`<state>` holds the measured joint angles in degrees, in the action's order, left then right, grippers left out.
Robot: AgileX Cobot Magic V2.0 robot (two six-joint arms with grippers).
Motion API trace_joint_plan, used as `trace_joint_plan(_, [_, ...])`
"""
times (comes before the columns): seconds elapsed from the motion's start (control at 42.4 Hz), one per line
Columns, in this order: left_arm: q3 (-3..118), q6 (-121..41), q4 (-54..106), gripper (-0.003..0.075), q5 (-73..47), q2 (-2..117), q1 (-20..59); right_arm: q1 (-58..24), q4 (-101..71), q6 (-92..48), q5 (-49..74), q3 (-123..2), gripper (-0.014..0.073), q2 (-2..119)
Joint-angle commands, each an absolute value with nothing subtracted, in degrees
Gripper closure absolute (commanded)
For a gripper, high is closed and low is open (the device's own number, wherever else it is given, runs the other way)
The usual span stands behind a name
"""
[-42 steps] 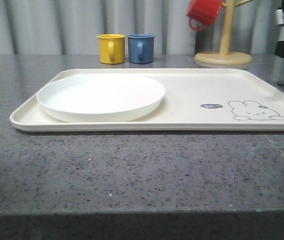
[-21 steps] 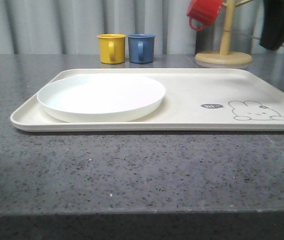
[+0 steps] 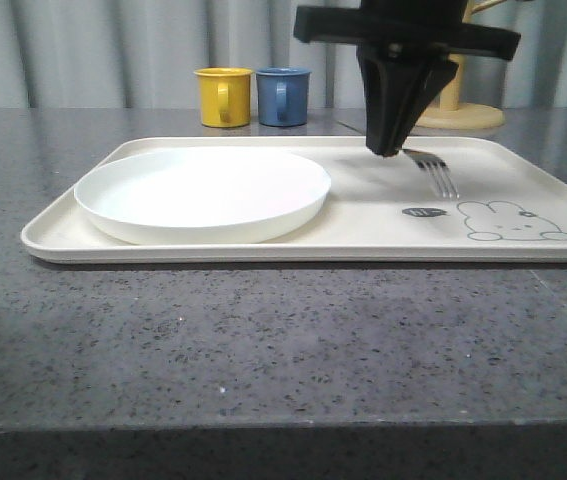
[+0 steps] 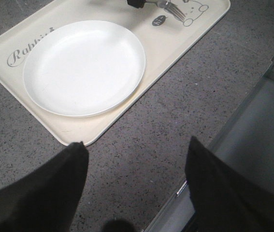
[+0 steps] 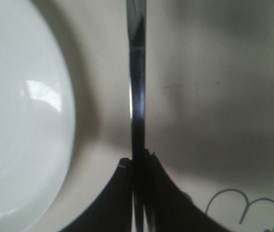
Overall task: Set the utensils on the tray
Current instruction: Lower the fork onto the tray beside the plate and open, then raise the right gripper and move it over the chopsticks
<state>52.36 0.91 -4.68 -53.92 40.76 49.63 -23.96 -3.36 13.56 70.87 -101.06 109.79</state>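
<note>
Grey speckled counter (image 3: 263,340), cream rectangular tray (image 3: 363,235): we see right claw (image 3: 388,150) clamping slim steel fork (image 3: 438,172), tines jutting beyond fingertips.

The plate (image 3: 201,192) lies on the tray's (image 3: 363,245) left half; the fork (image 3: 435,170) sits to its right, above the tray, with two mugs (image 3: 251,96) behind.

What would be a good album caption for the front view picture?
The right gripper holds a steel fork over the cream rabbit tray, beside the white plate.
</note>
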Motion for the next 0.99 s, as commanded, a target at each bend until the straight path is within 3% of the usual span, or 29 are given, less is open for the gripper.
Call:
trace_joint_plan(0.0, [53.9,1.6,-4.5,0.0282,-50.4,40.6,50.0,-23.8,-2.5,21.1,70.8,-103.1,0.0598,108.7])
trace_joint_plan(0.259, [53.9,1.6,-4.5,0.0282,-50.4,40.6,50.0,-23.9,-5.0,26.4,68.2,-103.0,0.0573,110.3])
trace_joint_plan(0.518, [53.9,1.6,-4.5,0.0282,-50.4,40.6,50.0,-23.9,-4.1,26.7,68.9,-103.1,0.0340,110.1])
trace_joint_plan(0.966, [53.9,1.6,-4.5,0.0282,-50.4,40.6,50.0,-22.0,3.4,8.3,74.2,-98.3,0.0340,92.6])
